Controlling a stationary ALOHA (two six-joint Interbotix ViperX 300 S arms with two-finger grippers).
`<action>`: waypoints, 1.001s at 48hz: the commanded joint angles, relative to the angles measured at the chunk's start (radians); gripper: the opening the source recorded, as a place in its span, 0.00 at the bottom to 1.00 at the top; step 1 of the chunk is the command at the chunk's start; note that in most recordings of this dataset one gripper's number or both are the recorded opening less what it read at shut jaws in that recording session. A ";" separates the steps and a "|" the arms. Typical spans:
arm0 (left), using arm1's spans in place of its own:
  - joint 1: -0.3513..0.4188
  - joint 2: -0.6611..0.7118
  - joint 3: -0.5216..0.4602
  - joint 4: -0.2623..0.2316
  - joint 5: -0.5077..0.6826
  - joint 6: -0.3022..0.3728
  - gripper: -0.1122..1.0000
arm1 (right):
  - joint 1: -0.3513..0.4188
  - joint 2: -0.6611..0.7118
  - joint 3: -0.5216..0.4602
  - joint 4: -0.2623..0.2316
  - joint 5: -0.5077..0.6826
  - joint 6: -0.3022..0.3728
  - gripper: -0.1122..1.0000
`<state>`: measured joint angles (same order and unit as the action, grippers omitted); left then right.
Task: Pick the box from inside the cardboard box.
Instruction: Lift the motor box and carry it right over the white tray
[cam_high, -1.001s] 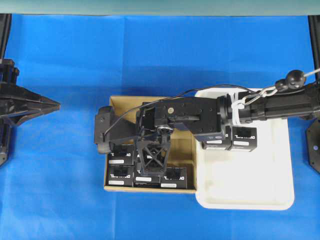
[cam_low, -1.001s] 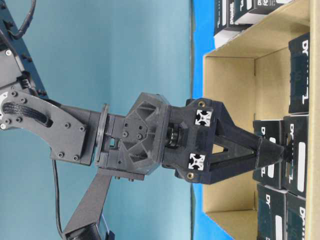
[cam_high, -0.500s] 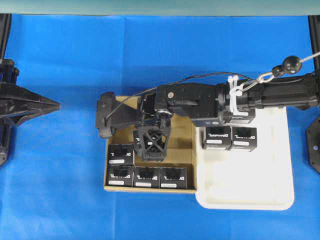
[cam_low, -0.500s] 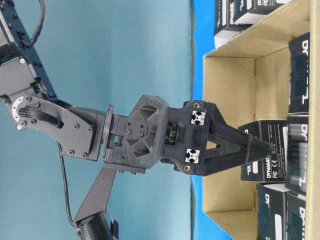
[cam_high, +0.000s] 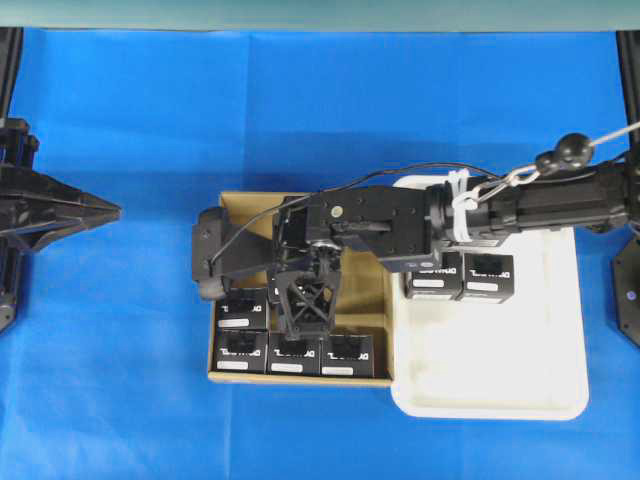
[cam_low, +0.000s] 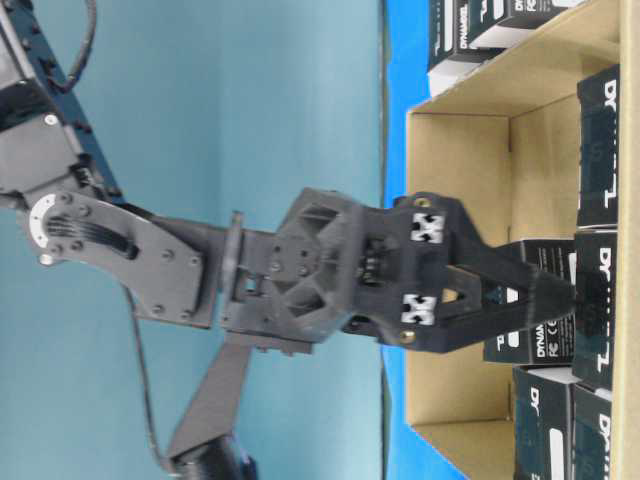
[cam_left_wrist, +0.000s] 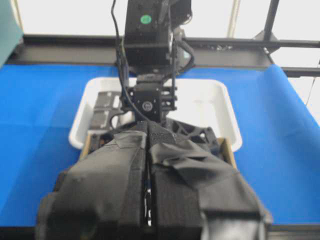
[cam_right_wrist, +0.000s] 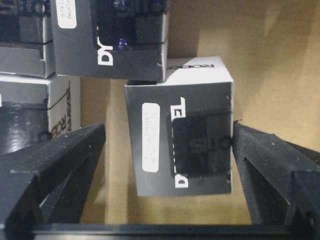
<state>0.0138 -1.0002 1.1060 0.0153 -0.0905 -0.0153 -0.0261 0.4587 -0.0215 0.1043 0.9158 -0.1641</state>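
The cardboard box (cam_high: 372, 300) lies mid-table and holds several black boxes. My right gripper (cam_high: 303, 322) reaches down into it, open. In the right wrist view one box (cam_right_wrist: 180, 135), black with a white label strip, lies between the fingers of the right gripper (cam_right_wrist: 169, 129). The right fingertip (cam_right_wrist: 250, 145) touches its edge, while the left fingertip (cam_right_wrist: 80, 150) stands off with a strip of brown floor between. From table level the right gripper (cam_low: 565, 300) straddles that box (cam_low: 522, 345). My left gripper (cam_high: 108, 211) is parked far left, shut, with its taped fingers (cam_left_wrist: 130, 165) pressed together.
A white tray (cam_high: 490, 385) adjoins the carton's right side and holds several black boxes (cam_high: 434, 282) at its far left. Other black boxes (cam_high: 241, 352) line the carton's near wall and left side. Blue cloth covers the table all round.
The right gripper drew back toward the carton's far side, then returned toward the near row and sank around the box. Its jaws stayed open. The left arm has not moved.
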 joint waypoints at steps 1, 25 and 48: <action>-0.002 0.008 -0.031 0.002 -0.005 -0.002 0.06 | -0.002 0.009 0.003 -0.012 -0.029 0.000 0.99; -0.002 0.008 -0.031 0.002 -0.005 -0.002 0.06 | 0.008 -0.038 -0.011 -0.061 0.008 0.011 0.65; -0.002 0.009 -0.029 0.002 -0.003 -0.002 0.06 | -0.002 -0.301 -0.034 -0.028 0.290 0.021 0.65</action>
<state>0.0138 -0.9986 1.1060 0.0153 -0.0905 -0.0153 -0.0353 0.2117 -0.0583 0.0644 1.1674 -0.1457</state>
